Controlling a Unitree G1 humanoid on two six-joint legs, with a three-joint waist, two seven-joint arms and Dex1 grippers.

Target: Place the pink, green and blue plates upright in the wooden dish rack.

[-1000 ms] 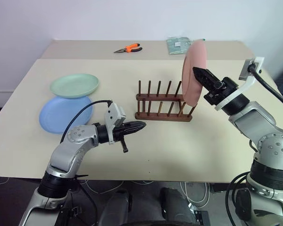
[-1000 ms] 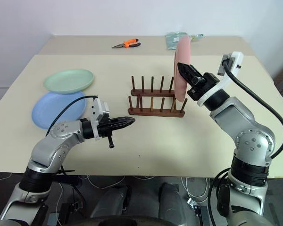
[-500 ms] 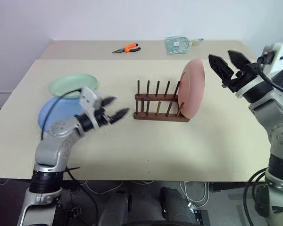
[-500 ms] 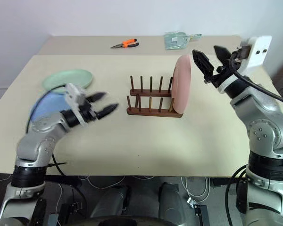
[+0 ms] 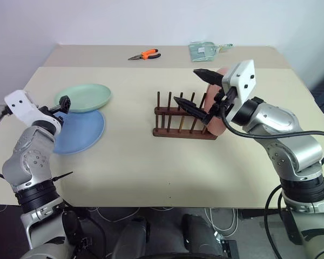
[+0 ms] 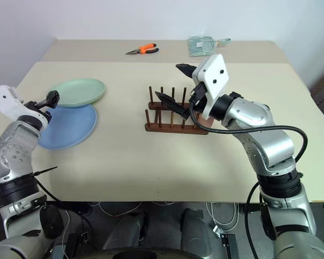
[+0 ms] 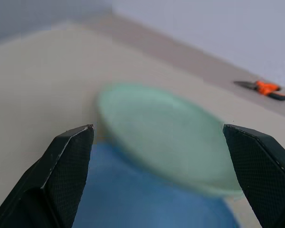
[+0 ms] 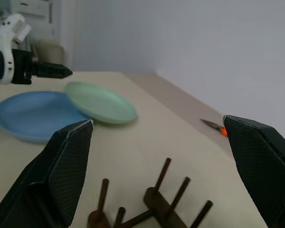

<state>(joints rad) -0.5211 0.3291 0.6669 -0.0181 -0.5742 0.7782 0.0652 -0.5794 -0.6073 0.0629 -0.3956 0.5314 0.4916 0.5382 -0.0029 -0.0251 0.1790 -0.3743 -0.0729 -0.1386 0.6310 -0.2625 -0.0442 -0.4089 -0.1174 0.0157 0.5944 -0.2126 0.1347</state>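
The pink plate point(image 5: 215, 126) stands upright at the right end of the wooden dish rack point(image 5: 175, 131), mostly hidden behind my right gripper point(image 5: 187, 86). That gripper hovers open over the rack and holds nothing. The green plate point(image 5: 86, 96) lies flat at the left of the table, its edge overlapping the blue plate point(image 5: 82, 129). My left gripper point(image 5: 62, 103) is at the left rim of these two plates, level and open. In the left wrist view the green plate point(image 7: 166, 137) shows between its fingers, apart from them.
Orange-handled pliers point(image 5: 147, 55) and a clear packet point(image 5: 208, 50) lie on the far table. The near table's front edge point(image 5: 167, 204) runs below both arms. Bare tabletop lies between the plates and the rack.
My right gripper let go of the pink plate, which now stands in the rack, opened and swung left over the rack. My left arm swung left to the plates and opened.
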